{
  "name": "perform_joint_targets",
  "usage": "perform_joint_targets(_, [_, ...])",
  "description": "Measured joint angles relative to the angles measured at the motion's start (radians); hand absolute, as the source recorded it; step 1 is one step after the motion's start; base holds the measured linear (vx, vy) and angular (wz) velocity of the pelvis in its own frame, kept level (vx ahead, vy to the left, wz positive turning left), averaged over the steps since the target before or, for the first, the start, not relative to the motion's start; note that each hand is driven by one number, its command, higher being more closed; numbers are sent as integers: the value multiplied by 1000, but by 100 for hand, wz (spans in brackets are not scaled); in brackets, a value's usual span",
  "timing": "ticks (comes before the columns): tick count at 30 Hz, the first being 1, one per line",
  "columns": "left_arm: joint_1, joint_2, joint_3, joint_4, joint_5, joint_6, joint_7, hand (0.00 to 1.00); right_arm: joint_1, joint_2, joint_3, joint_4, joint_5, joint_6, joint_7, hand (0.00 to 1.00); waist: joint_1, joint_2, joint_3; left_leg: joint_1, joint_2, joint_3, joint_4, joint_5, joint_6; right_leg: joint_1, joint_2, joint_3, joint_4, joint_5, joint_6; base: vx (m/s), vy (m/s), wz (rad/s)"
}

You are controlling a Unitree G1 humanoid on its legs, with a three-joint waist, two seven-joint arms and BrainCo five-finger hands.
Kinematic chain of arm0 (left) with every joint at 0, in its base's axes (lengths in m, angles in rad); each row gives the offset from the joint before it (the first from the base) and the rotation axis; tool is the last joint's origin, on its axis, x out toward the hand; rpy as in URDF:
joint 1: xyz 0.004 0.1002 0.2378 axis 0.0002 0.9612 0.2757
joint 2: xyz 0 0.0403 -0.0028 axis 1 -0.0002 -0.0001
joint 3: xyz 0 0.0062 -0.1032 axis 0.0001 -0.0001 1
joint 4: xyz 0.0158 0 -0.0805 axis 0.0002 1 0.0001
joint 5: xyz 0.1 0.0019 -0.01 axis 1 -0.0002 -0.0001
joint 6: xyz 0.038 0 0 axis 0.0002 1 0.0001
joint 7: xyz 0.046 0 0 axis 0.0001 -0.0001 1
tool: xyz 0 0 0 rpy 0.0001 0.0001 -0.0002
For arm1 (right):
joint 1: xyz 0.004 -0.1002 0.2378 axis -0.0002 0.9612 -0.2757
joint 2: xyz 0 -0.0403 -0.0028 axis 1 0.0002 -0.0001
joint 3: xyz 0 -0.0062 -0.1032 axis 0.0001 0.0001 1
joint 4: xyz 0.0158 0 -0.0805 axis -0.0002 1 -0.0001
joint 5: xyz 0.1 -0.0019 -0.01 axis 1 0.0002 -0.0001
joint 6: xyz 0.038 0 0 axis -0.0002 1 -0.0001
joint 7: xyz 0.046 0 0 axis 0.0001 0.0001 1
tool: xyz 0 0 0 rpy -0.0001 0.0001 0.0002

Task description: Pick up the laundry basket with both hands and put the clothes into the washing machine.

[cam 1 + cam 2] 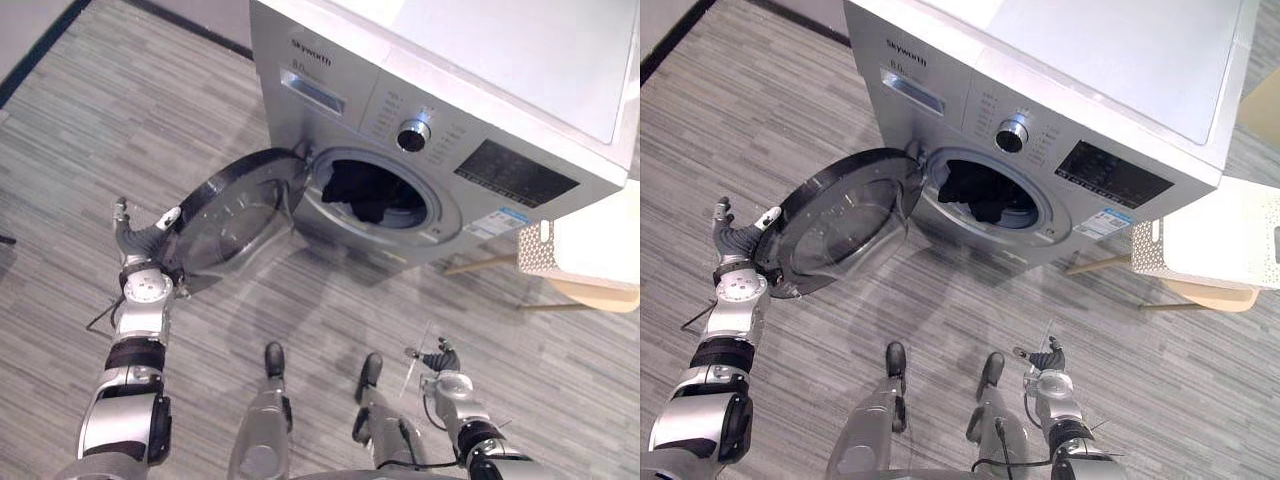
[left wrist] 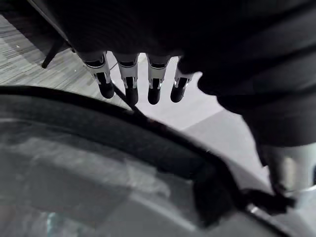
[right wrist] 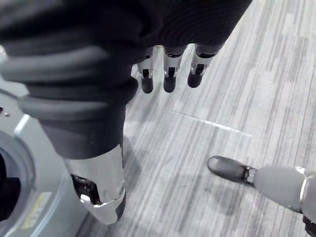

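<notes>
The silver washing machine (image 1: 450, 90) stands ahead with its round door (image 1: 235, 215) swung open to the left. Dark clothes (image 1: 370, 190) lie inside the drum. My left hand (image 1: 135, 240) is at the door's outer rim, open, with straight fingers (image 2: 129, 84) reaching past the dark rim (image 2: 98, 163) and the thumb close against it. My right hand (image 1: 440, 360) hangs low at my right side, open and holding nothing, its fingers (image 3: 168, 74) over the floor. The white laundry basket (image 1: 590, 245) sits to the right of the machine, away from both hands.
A low wooden stool (image 1: 590, 295) bears the basket. Grey striped floor (image 1: 120, 110) stretches around the machine, with a dark border strip at the far left. The open door juts out over the floor in front of the machine's left side.
</notes>
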Motion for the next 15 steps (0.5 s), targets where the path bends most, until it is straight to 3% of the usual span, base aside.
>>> perform_joint_targets(5, [125, -108, -39, -103, -1, -30, -11, 0, -29, 1, -5, -3, 6, 0, 0, 0, 16, 5, 0, 18, -1, 2, -34, 20, -13, -2, 4, 1, 0, -1, 1, -21, 0, -2])
perform_joint_targets(8, [245, -190, -117, -190, -4, -28, -31, 0, -31, 4, -5, -17, 4, 0, 0, 0, 16, 10, -1, 61, -3, 8, -50, 24, -8, 30, 3, 4, 0, -5, 5, 20, 7, -4])
perform_joint_targets(10, [345, -259, -189, -254, -10, -16, -82, 0, 43, 7, 3, -114, -1, 0, 17, 0, 14, 14, -5, 109, -4, 27, -66, 24, -9, 61, 4, 24, 0, -10, 10, 44, 15, -17])
perform_joint_targets(13, [416, -309, -280, -304, -10, 3, -131, 0, 168, -15, 21, -199, -17, -30, 56, 0, 0, 34, -36, 131, -5, 36, -70, 20, -11, 78, 4, 33, 2, -23, 17, 62, 8, -8])
perform_joint_targets(15, [464, -327, -349, -321, -9, 7, -169, 0, 225, -33, 22, -187, -35, -34, 74, 0, -22, 65, -76, 156, 0, 53, -71, 14, -15, 84, 7, 51, 19, -38, 19, 62, -8, -21])
